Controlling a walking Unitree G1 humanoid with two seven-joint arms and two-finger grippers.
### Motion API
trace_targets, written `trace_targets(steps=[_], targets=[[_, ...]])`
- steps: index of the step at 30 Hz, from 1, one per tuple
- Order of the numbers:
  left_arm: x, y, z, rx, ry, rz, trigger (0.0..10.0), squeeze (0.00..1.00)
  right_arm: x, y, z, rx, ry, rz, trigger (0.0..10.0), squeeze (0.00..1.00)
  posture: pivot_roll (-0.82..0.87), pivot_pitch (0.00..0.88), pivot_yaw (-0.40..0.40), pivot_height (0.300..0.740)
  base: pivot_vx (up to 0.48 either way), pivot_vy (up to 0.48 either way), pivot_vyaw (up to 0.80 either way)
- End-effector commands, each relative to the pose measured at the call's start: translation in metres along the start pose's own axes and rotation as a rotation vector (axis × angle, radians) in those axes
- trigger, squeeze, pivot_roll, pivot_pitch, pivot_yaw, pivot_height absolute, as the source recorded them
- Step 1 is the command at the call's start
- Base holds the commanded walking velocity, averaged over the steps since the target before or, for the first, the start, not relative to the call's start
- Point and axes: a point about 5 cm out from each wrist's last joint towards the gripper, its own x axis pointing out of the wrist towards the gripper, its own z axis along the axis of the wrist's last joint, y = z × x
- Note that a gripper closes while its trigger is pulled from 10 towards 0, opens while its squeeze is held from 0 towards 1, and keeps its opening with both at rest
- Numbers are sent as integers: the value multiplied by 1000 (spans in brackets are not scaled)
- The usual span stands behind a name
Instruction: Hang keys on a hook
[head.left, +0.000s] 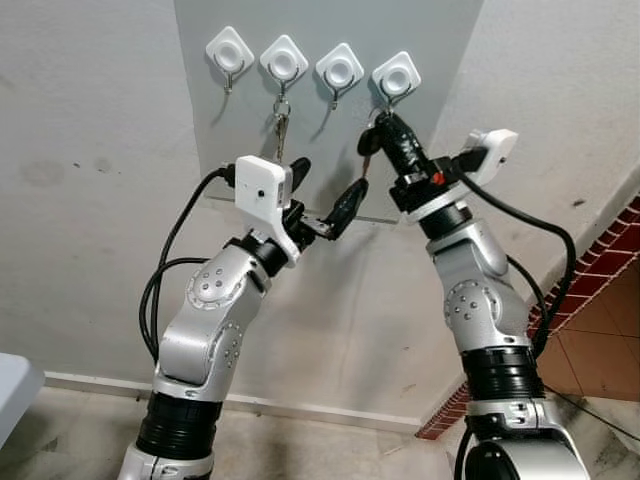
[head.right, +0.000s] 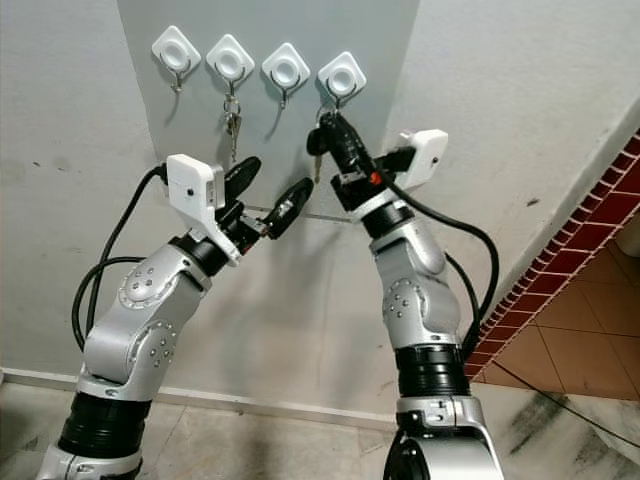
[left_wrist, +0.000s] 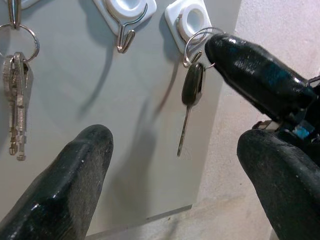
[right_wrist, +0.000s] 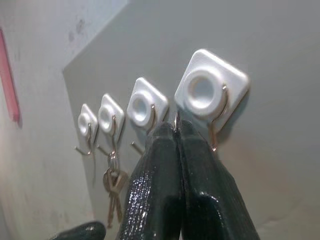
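Four hooks (head.left: 230, 51), two key sets (head.left: 281, 125).

You are facing a pale, off-white wall (head.left: 90, 200) with faint scuffs and dark smudges, and a smooth grey panel (head.left: 330, 150) is fixed flat against it. At the foot of the wall runs a light skirting strip (head.left: 300, 410) above a mottled grey floor (head.left: 300, 450), and a whitish object's corner (head.left: 15, 390) juts in at your far left. To your right a band of small red-brown tiles (head.right: 560, 280) slants down the wall beside larger terracotta floor tiles (head.right: 590, 360).
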Motion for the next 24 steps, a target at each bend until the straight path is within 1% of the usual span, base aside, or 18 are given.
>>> trace_targets(steps=[1, 7, 10, 11, 12, 13, 14, 16, 17, 19, 24], targets=[[3, -3, 5, 4, -13, -12, 10000, 0, 4, 1, 11, -5, -44, 1, 10000, 0, 24, 68, -75, 740, 0, 0, 0], [3, -3, 5, 2, -14, -12, 10000, 0, 2, -1, 9, 26, -48, -19, 10000, 0, 23, 70, -73, 740, 0, 0, 0], [3, -3, 5, 4, -15, -12, 10000, 0, -1, -2, 5, 113, -42, -32, 10000, 0, 23, 72, -72, 740, 0, 0, 0], [3, -3, 5, 4, -15, -12, 10000, 0, -1, -2, 5, 113, -42, -32, 10000, 0, 23, 72, -72, 740, 0, 0, 0], [3, -3, 6, 5, -16, -11, 10000, 0, -5, -4, 2, 188, -43, -54, 10000, 0, 24, 72, -72, 740, 0, 0, 0], [3, -3, 6, 6, -16, -10, 10000, 0, -6, -5, 1, 220, -44, -61, 10000, 0, 24, 72, -72, 740, 0, 0, 0], [3, -3, 6, 6, -16, -10, 10000, 0, -6, -5, 1, 220, -44, -61, 10000, 0, 24, 72, -72, 740, 0, 0, 0], [3, -3, 7, 8, -19, -8, 10000, 0, -11, -7, -3, 275, -41, -79, 10000, 0, 27, 70, -76, 740, 0, 0, 0], [3, -3, 7, 8, -19, -8, 10000, 0, -11, -7, -3, 275, -41, -79, 10000, 0, 27, 70, -76, 740, 0, 0, 0], [2, -2, 7, 10, -21, -5, 10000, 0, -16, -8, -7, 314, -38, -96, 10000, 0, 33, 67, -78, 740, 0, 0, 0], [1, -1, 8, 14, -23, 4, 10000, 0, -22, -10, -11, 352, -28, -113, 10000, 0, 36, 63, -78, 740, 0, 0, 0]])
